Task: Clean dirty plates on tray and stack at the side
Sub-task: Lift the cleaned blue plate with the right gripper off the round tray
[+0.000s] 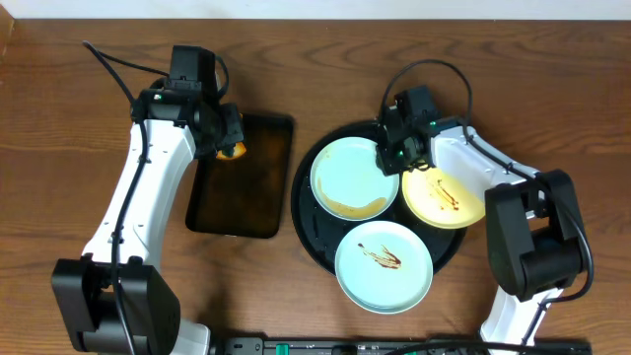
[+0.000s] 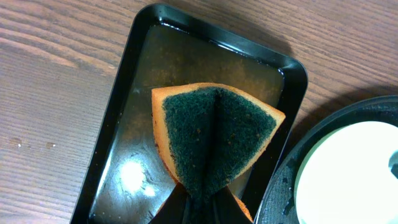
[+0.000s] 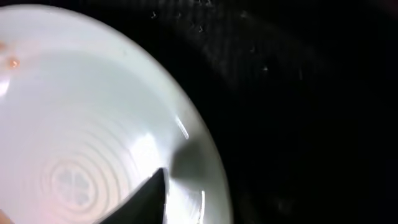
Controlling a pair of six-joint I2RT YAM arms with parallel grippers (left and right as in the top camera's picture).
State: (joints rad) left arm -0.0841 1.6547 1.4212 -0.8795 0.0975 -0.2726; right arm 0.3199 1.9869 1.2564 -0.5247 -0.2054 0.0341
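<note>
The round black tray [image 1: 308, 222] holds three plates. A mint-blue plate [image 1: 350, 173] with a brown sauce arc lies at its upper left. A yellow plate [image 1: 444, 202] with a streak lies at the right, and another streaked mint-blue plate [image 1: 384, 264] at the front. My right gripper [image 1: 399, 156] sits at the upper-left plate's right rim. In the right wrist view one dark finger [image 3: 146, 199] lies on that plate [image 3: 81, 124] near its edge; the other finger is hidden in the dark. My left gripper [image 2: 202, 198] is shut on a folded orange-and-green sponge [image 2: 214, 134].
The sponge hangs over a wet rectangular black tray [image 1: 246, 202] left of the round tray; in the left wrist view that rectangular tray [image 2: 124, 93] fills the middle. Bare wooden table [image 1: 59, 118] surrounds both trays. The right arm's base [image 1: 532, 247] stands right of the plates.
</note>
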